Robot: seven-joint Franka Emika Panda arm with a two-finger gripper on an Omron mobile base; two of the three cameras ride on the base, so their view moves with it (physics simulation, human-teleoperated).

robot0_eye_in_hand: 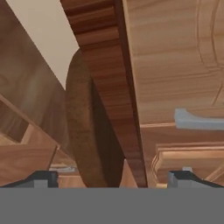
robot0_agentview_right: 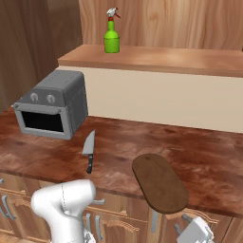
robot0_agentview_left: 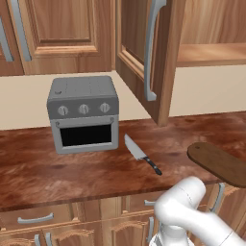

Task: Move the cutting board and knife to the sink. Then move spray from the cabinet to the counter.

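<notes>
My jaws stand wide, just their tips showing, under the cutting board overhanging the desk. The board's far end is cut off at the picture's edge; the knife lies apart

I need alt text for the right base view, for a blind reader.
A dark cutting board overhangs the front edge of the wooden counter, with a knife to its left near a grey toaster oven. A green spray stands on the open cabinet shelf above.

No readable text, numbers or brand marks appear on anything in these views.
</notes>
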